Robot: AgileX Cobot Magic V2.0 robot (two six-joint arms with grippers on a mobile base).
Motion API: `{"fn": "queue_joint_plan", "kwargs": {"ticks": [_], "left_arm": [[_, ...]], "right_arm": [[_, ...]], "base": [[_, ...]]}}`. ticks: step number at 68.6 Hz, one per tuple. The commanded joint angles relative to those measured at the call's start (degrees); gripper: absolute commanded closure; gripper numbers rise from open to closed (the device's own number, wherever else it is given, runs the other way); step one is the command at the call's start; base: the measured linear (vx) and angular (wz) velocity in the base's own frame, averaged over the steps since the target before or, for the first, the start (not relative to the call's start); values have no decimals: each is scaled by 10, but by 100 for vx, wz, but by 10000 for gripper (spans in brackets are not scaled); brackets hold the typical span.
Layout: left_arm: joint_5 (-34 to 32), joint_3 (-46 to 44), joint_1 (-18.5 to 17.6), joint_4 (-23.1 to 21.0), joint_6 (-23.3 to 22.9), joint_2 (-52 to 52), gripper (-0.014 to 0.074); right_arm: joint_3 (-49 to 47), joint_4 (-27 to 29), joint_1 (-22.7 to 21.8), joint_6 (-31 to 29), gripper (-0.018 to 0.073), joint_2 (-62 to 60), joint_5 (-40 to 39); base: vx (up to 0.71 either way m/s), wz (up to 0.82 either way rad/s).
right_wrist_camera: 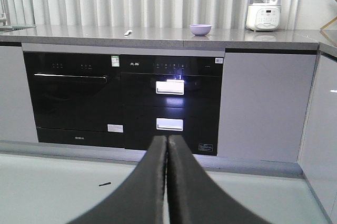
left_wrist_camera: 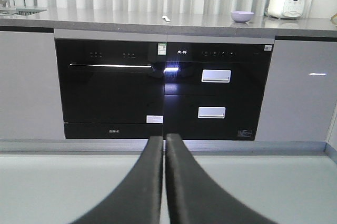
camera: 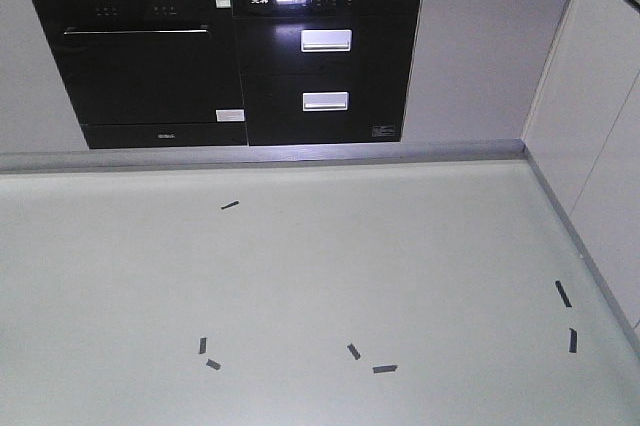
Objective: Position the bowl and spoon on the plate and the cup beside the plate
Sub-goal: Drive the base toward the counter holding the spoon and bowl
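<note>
Nothing is held, so the task looks not yet begun. The robot stands back from the table [left_wrist_camera: 105, 22], with pale floor [camera: 300, 276] between it and the cabinets. The left jaws are closed on nothing, their black fingers [left_wrist_camera: 150, 182] pressed flat together and pointing toward the dark oven [left_wrist_camera: 110, 87]. On the table top the spoon [left_wrist_camera: 166, 18] lies above the seam between the oven and the drawer unit [left_wrist_camera: 216, 92]. The bowl [left_wrist_camera: 241, 16] stands upright well to the spoon's right, apart from it, and a white appliance [left_wrist_camera: 286, 3] stands further right again. The right jaws are likewise shut and empty, their fingers [right_wrist_camera: 181, 182] aimed at the drawer fronts.

As I judge it, the step in hand is the approach. The base has to close on the table, then an arm must reach out over the top and open its jaws before it can take the spoon or the bowl.

Neither the plate nor the cup shows in any view, so where they stand cannot be told. At far left only a corner of a sink [left_wrist_camera: 21, 10] is visible. The front view stops at the table's front edge and shows none of the top. The spoon is too small to tell which way its handle lies. At right, the table's corner runs out of frame
</note>
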Motion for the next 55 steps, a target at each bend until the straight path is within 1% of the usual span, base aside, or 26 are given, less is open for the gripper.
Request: {"fn": "queue_joint_plan", "kwargs": {"ticks": [1, 55], "left_arm": [[-43, -15, -3, 0, -5, -8, 603], [-43, -15, -3, 0, -5, -8, 603]], "right_arm": [[4, -2, -3, -4, 570, -4, -39], [4, -2, -3, -4, 570, -4, -39]], "base": [[0, 0], [3, 0]]}}
